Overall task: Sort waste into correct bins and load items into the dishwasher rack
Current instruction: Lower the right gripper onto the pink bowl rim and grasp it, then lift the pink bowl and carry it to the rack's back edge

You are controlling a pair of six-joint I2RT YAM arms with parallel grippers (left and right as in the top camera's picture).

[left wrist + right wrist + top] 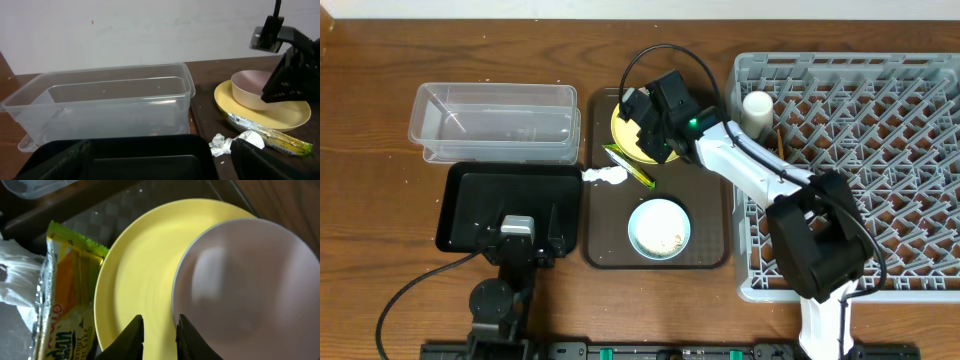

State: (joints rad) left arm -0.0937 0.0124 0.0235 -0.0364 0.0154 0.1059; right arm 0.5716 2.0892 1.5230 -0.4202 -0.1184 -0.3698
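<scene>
Right wrist view shows the right gripper (157,335) over the yellow plate (135,280), jaws a little apart and empty, at the rim of the pink cup (245,290) standing on that plate. I would put one finger inside the cup and one outside, then lift straight up. The wrapper (65,295) lies at the plate's edge. The dishwasher rack (880,150) beside the plate has free room. The left gripper (160,165), wide open, is well apart from the plate.
</scene>
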